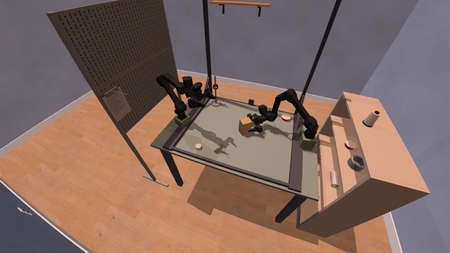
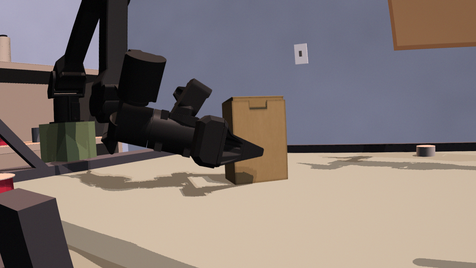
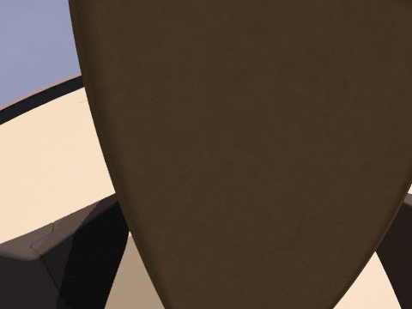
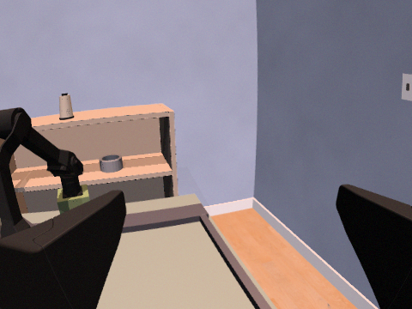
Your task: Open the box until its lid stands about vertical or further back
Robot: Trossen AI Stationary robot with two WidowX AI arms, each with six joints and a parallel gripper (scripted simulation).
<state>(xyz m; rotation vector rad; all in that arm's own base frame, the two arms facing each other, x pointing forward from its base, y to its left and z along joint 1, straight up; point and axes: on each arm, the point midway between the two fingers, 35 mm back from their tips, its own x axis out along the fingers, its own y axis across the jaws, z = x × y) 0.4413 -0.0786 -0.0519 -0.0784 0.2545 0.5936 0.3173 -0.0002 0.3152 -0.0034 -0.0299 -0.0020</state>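
The tan carton [image 1: 244, 128] [image 2: 274, 133] [image 3: 257, 107] stands upright on the table. Its lid [image 1: 245, 120] lies closed on top, and the thumb notch [image 2: 257, 104] shows in the near wall in the exterior view. My left gripper [image 1: 249, 123] [image 3: 249, 200] is open, with one finger on each side of the carton at about mid height; its near finger crosses the notched wall, and the far one is hidden in the exterior view. Contact cannot be told. My right gripper [image 1: 209, 101] [image 4: 235, 200] is open and empty, raised well away from the carton.
A small pale cylinder [image 1: 198, 146] [image 2: 425, 150] stands near one table edge. A red and white round tub [image 1: 285, 118] is behind the left arm. A thin stand with a ring [image 1: 215, 86] is at the back near the right gripper. Dark posts rise from the table's back corners.
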